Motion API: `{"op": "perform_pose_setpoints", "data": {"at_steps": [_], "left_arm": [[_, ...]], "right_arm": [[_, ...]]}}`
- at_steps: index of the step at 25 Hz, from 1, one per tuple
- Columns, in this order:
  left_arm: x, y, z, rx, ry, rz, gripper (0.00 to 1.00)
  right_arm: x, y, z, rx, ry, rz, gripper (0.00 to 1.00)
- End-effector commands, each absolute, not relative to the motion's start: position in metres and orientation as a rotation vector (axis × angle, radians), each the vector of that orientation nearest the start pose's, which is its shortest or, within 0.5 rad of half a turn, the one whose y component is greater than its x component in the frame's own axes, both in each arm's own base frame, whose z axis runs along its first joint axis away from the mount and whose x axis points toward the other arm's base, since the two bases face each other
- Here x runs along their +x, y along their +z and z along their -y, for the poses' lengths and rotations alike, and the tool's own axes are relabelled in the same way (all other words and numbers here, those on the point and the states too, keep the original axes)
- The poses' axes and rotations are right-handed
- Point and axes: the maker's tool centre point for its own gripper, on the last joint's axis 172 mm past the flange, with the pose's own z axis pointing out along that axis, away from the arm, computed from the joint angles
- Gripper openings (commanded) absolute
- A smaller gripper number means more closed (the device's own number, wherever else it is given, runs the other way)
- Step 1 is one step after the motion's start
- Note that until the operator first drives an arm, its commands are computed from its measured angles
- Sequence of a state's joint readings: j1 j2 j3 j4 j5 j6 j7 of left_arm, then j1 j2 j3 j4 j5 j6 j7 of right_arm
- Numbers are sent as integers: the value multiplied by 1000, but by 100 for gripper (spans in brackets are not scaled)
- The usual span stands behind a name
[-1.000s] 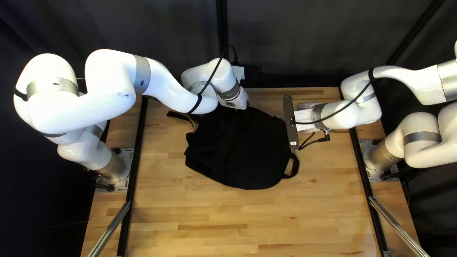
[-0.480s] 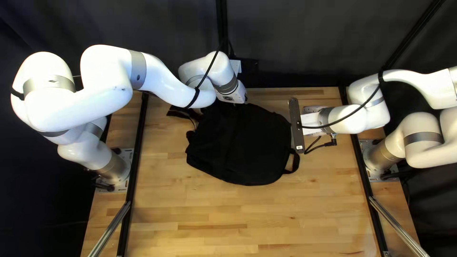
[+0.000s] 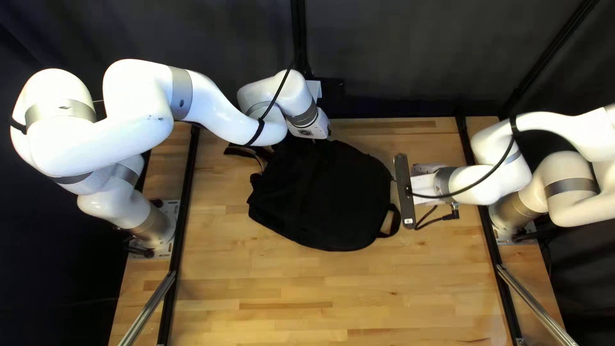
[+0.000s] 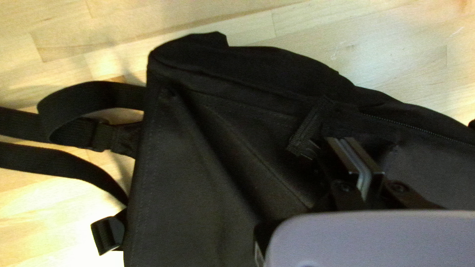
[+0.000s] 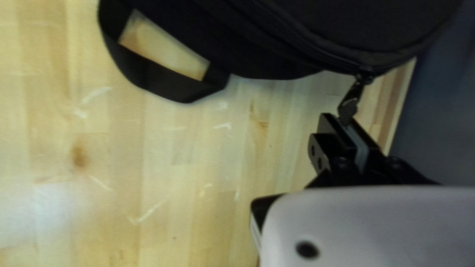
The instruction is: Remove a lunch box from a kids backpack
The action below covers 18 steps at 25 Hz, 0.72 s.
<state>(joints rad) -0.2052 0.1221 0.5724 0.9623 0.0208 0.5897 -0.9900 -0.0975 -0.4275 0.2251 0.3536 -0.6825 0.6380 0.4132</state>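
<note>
"Well, what's on the worktop (image 3: 307, 288)?"

"The bag (image 3: 333, 198), lying toward the far edge between the two tools."

"And the left tool (image 3: 312, 130)?"

"Over the bag's far left part, closed up, tips down at the cloth. Whether they pinch any, I can't tell."

"The right tool (image 3: 424, 187)?"

"Just off the bag's right end, beyond the handle (image 3: 397, 221). It's closed on the zip pull (image 5: 350, 103), which reaches from the bag to its tips."
</note>
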Motion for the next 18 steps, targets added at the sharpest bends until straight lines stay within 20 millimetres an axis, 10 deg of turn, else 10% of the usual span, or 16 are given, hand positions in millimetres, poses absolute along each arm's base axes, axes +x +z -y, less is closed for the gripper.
{"op": "perform_pose_setpoints", "data": {"at_steps": [1,18], "left_arm": [[499,149,-199,-2452,-444,1926,0],[499,152,-194,-2445,-456,1929,0]], "right_arm": [[375,129,15,-3554,-462,460,0],[429,121,-52,-3495,-537,639,0]]}}
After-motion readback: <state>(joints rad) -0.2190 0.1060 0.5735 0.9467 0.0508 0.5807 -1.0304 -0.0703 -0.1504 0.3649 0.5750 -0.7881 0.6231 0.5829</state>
